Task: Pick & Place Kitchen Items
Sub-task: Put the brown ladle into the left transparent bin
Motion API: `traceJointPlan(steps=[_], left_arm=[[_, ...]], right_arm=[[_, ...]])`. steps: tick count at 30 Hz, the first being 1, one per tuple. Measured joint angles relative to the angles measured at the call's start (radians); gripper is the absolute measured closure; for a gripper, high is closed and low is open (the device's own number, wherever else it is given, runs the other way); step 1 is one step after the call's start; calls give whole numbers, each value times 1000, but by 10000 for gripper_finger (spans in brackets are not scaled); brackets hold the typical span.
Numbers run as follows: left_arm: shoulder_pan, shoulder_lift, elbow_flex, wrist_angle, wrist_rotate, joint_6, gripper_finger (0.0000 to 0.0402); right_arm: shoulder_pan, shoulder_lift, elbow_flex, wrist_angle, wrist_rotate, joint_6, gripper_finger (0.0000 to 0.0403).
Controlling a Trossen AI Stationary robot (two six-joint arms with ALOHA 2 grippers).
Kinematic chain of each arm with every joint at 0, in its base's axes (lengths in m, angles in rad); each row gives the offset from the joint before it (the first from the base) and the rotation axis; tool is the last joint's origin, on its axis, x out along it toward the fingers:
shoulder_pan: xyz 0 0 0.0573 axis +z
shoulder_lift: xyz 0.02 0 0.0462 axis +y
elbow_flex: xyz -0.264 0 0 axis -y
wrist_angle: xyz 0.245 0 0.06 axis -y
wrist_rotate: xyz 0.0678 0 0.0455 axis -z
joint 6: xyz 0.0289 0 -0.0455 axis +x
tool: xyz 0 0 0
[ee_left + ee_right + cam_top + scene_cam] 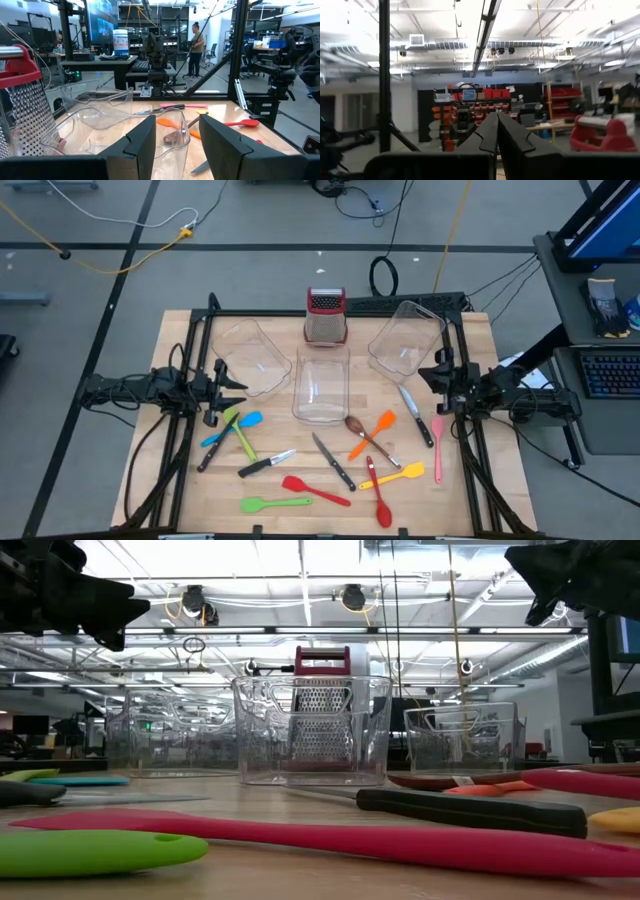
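Several kitchen items lie flat and scattered on the wooden table's near half. Among them are a green spatula (273,503), a red spatula (313,490), a red spoon (378,495), an orange spatula (372,433), a pink spatula (437,445), a blue spatula (240,423) and black-handled knives (333,462). My left gripper (232,380) (177,145) hovers level at the left edge, open and empty. It points across the table over the left tub. My right gripper (432,374) (497,137) hovers at the right edge, shut and empty, tipped upward.
Three clear plastic tubs stand across the middle: left (250,358), centre (320,385) and right (405,340). A steel box grater with a red top (325,315) stands behind the centre tub. A black frame (300,310) borders the table. People stand in the room beyond.
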Motion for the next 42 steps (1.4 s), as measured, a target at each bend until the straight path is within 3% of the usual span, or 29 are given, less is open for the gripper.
traceJointPlan(steps=[16,22,25,34,42], left_arm=[[0,0,0,-2,-8,30,250],[0,0,0,-29,-8,32,250],[0,0,0,-41,-8,24,250],[0,0,0,-50,-7,-4,250],[0,0,1,-129,-5,-31,250]], right_arm=[[0,1,1,-86,-1,106,399],[0,8,1,-84,-189,45,399],[0,39,1,-85,-233,13,399],[19,278,120,-199,-230,15,399],[148,583,294,-301,-180,50,399]])
